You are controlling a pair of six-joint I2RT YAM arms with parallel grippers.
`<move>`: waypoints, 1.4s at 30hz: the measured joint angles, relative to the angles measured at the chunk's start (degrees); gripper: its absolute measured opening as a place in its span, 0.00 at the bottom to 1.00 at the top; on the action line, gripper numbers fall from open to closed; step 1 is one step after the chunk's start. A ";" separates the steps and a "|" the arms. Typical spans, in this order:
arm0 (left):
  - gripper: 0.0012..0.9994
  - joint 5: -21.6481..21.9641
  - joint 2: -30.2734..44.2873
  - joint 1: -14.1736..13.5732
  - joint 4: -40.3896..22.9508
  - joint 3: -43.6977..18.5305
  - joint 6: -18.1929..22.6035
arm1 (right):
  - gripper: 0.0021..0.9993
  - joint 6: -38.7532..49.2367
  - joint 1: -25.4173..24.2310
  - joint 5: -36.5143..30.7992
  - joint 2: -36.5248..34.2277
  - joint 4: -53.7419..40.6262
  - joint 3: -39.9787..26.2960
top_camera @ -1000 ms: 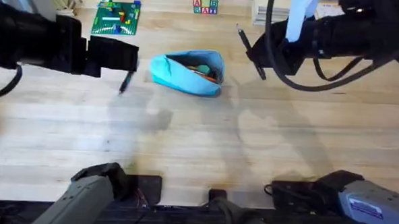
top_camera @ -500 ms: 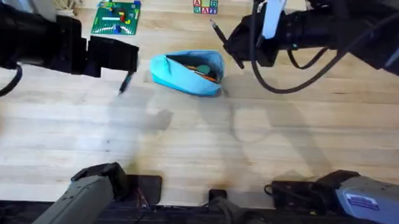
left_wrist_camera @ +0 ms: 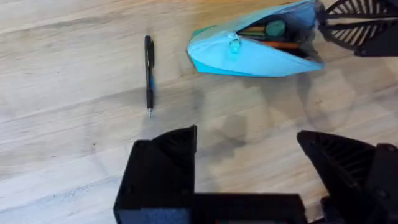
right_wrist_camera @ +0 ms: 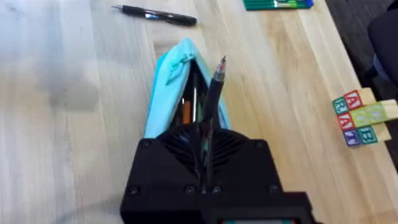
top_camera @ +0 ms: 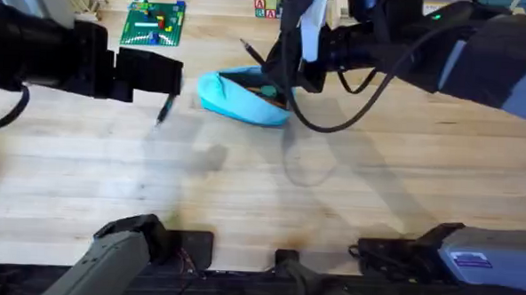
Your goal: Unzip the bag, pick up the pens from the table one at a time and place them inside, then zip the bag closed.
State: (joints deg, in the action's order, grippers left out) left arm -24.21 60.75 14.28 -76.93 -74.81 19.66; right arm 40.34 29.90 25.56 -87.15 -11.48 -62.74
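Note:
The light blue bag (top_camera: 238, 97) lies unzipped on the table (top_camera: 243, 191), some items showing inside (left_wrist_camera: 273, 31). My right gripper (top_camera: 275, 70) hovers over the bag's right end, shut on a dark pen (top_camera: 251, 51) that sticks out toward the left. In the right wrist view that pen (right_wrist_camera: 211, 99) points along the open bag (right_wrist_camera: 169, 87) beneath it, held by the gripper (right_wrist_camera: 204, 155). A second pen (top_camera: 165, 109) lies on the wood left of the bag (left_wrist_camera: 149, 74). My left gripper (top_camera: 175, 77) (left_wrist_camera: 249, 155) hangs open above that pen.
A green Lego baseplate (top_camera: 153, 23) lies at the back left. Alphabet blocks (top_camera: 269, 4) stand at the back centre. Bare wood stretches in front of the bag toward the arm bases.
My right arm has carried the held pen leftward, from right of the bag to over its right end. The left arm and the lying pen have not moved.

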 joint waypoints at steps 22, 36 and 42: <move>1.00 0.00 0.00 0.00 0.00 0.00 0.00 | 0.03 -0.02 1.82 0.31 -10.66 2.87 -0.11; 1.00 0.00 0.00 0.00 0.00 0.00 0.00 | 0.72 -0.24 1.85 0.61 -11.48 2.72 -0.22; 1.00 0.00 0.00 0.00 0.00 0.00 0.00 | 1.00 -0.04 1.85 0.61 -11.48 2.74 -0.22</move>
State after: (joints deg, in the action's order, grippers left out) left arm -24.21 60.75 14.28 -76.93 -74.81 19.66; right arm 40.29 31.75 26.17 -98.63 -8.74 -62.96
